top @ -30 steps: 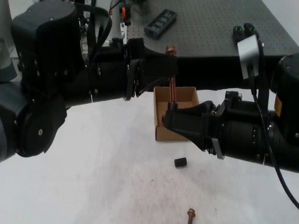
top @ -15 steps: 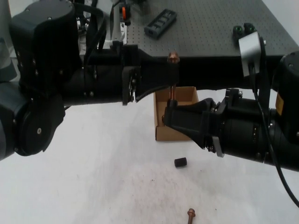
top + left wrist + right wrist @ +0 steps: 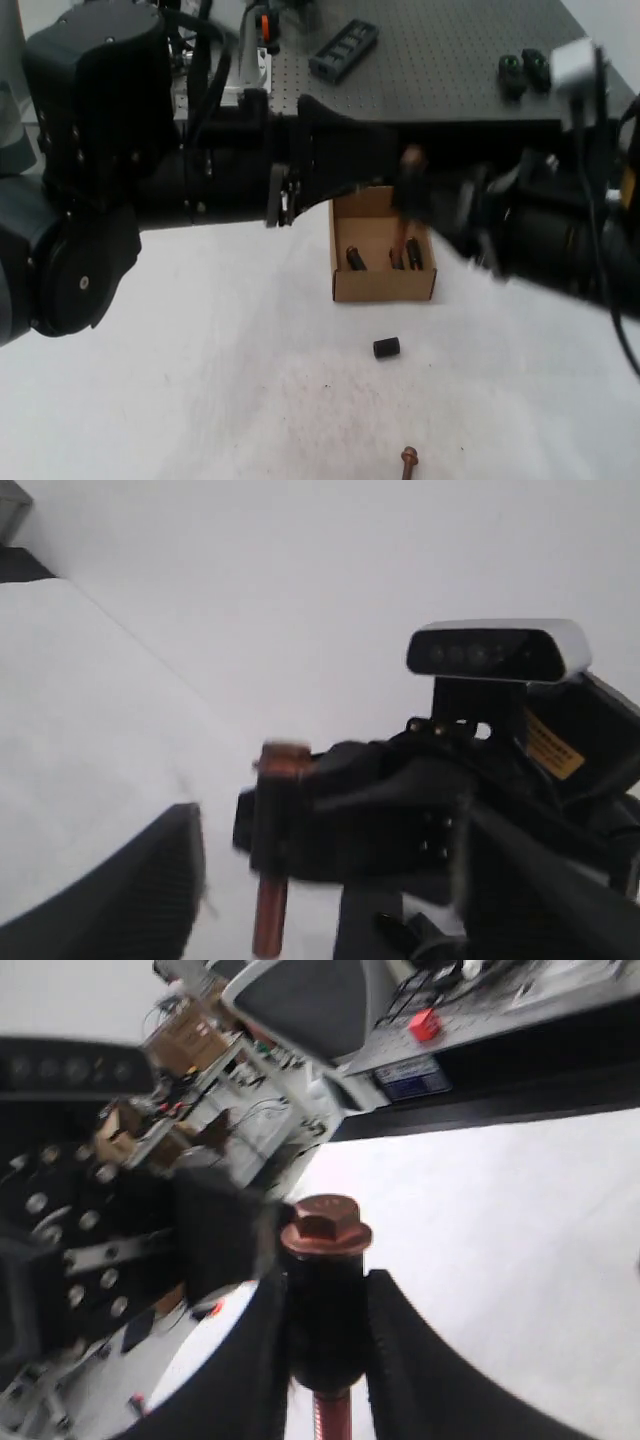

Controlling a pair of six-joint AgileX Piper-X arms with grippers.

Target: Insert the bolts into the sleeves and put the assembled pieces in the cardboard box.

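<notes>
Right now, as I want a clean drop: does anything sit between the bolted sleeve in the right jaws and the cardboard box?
Nothing visible does. The bolted sleeve hangs above the open cardboard box; the left jaws stand open beside it, not beneath.

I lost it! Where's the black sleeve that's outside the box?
High view: the sleeve lies on the white bench, right of centre, just camera-side of the cardboard box, with a loose bolt nearer still.

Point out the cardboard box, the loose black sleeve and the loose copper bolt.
Brown cardboard box (image 3: 383, 285), high view, front wall.
Small black sleeve (image 3: 387, 348), high view, its middle.
Copper-coloured metal bolt (image 3: 408, 457), high view, its head.
</notes>
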